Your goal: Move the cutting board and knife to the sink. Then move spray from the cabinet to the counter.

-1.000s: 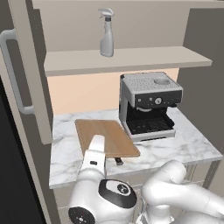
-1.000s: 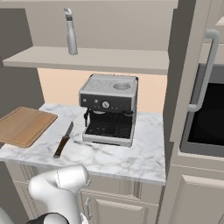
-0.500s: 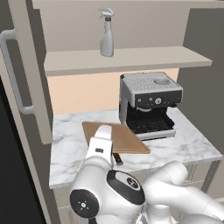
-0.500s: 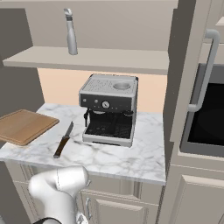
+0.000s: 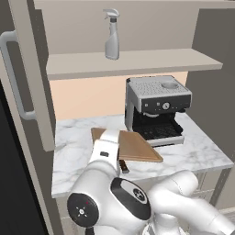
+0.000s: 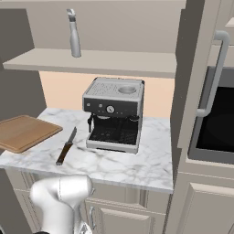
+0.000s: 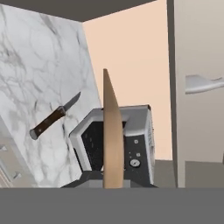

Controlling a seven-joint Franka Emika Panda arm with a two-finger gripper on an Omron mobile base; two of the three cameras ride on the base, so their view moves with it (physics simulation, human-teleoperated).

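Gripper clamped on the cutting board, board lifted off the counter.

Left base: cutting board sits raised and tilted over the counter, arm covering its near end, so jaws are probably there; spray on the cabinet shelf. Right base: board hangs past the counter's left edge, knife lying flat beside the coffee machine. Hand: board edge-on, rising from between the fingers; knife on the marble.

base views flanking — counter shared
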